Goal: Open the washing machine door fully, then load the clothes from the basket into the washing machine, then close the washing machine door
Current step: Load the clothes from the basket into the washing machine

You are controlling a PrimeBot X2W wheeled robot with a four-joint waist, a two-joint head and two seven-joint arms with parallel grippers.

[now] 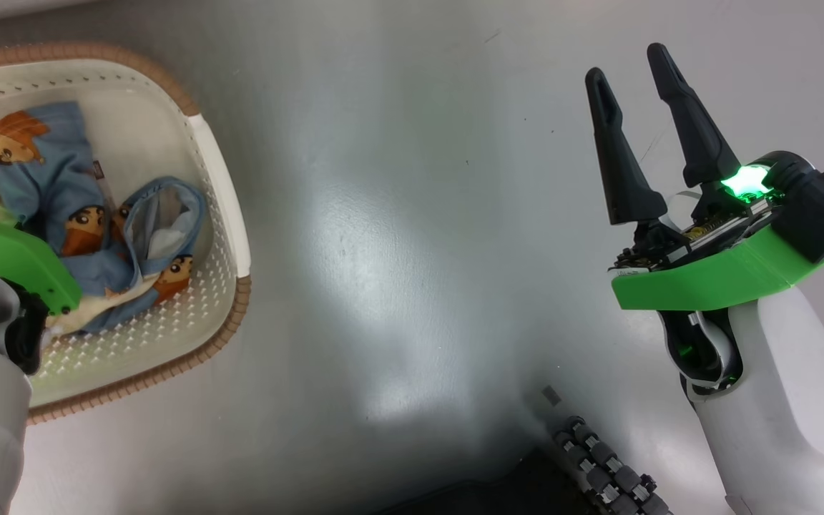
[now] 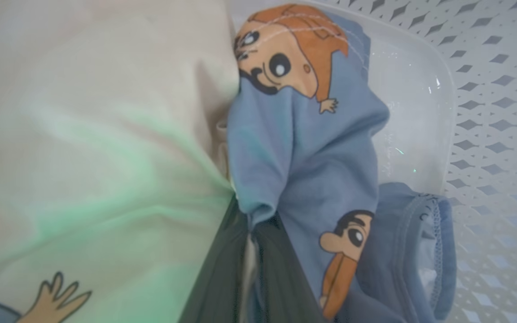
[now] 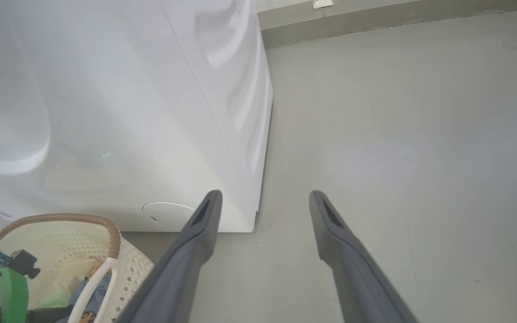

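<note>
The cream-white basket [image 1: 223,187] stands on the floor at the head view's left, holding the clothes [image 1: 61,182]: light blue pieces with orange-brown cartoon figures over a cream cloth. My left arm's green wrist cover [image 1: 15,261] hangs over the basket, its fingers buried in the fabric. In the left wrist view my left gripper [image 2: 254,217] is shut on a fold of blue fabric [image 2: 303,148] right beside the cream cloth [image 2: 97,112]. My right gripper [image 1: 626,68] is open and holds nothing, above bare floor. The washing machine [image 3: 128,112] stands beyond the basket [image 3: 106,229]; I can make out the rim of its door.
Grey floor [image 1: 398,250] spreads between the basket and my right arm. A roller wheel of my base [image 1: 605,465] shows at the bottom edge. In the right wrist view the open right gripper [image 3: 265,197] points at the machine's front corner; a wall skirting [image 3: 375,22] runs behind.
</note>
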